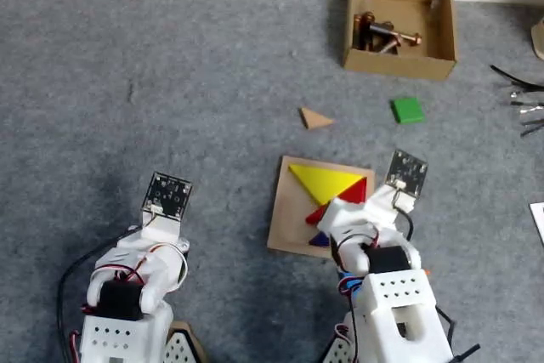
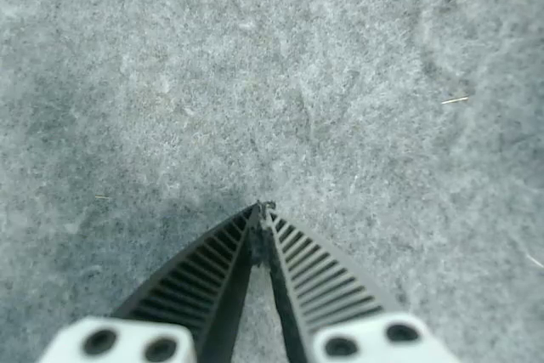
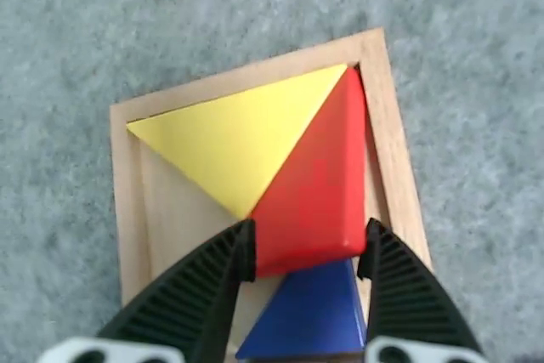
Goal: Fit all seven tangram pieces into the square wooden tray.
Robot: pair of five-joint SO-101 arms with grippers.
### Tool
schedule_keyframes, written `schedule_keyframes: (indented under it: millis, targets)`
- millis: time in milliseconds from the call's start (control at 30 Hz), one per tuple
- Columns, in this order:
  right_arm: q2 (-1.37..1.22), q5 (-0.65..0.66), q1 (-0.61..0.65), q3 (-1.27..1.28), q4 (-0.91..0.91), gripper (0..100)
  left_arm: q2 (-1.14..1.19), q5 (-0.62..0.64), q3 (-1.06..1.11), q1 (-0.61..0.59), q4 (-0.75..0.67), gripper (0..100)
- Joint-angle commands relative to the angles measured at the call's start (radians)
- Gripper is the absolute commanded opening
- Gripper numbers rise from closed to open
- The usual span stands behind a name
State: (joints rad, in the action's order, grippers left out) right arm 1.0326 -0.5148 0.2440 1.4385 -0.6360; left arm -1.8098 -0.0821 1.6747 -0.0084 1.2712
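Note:
The square wooden tray (image 3: 387, 125) holds a yellow triangle (image 3: 229, 138), a red triangle (image 3: 314, 184) and a blue triangle (image 3: 310, 316). My right gripper (image 3: 308, 248) is shut on the red triangle's near end, one finger pressed on each side, just above the blue piece. In the high view the tray (image 1: 280, 227) lies in front of the right arm (image 1: 374, 244). A plain wood triangle (image 1: 314, 118) and a green square (image 1: 407, 110) lie on the carpet beyond the tray. My left gripper (image 2: 262, 210) is shut on nothing over bare carpet, left of the tray.
A cardboard box (image 1: 399, 48) with copper-coloured metal parts stands at the back right. Dark cables or tools (image 1: 520, 99) lie at the right edge. The left arm (image 1: 157, 244) rests near the front, and grey carpet covers the table.

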Motion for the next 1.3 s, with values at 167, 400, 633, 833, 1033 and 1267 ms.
schedule_keyframes:
  millis: [167,400,633,833,1033,1267]
  targets:
    - [0.01,0.021,-0.019,-0.012,0.028,18.7,-0.015,0.011,0.021,-0.013,0.005,1]
    - [0.01,0.038,-0.019,-0.012,0.031,14.1,-0.015,0.011,0.021,-0.013,0.005,1]
    - [0.01,0.083,-0.018,-0.005,0.077,11.2,-0.015,0.011,0.021,-0.013,0.006,1]
    - [0.008,0.083,-0.018,-0.004,0.077,11.2,-0.015,0.011,0.021,-0.013,0.006,1]
    - [0.008,0.083,-0.021,-0.004,0.076,11.1,-0.015,0.011,0.021,-0.013,0.008,1]
    - [0.008,0.091,-0.022,-0.004,0.041,6.3,-0.015,0.011,0.021,-0.013,0.008,1]
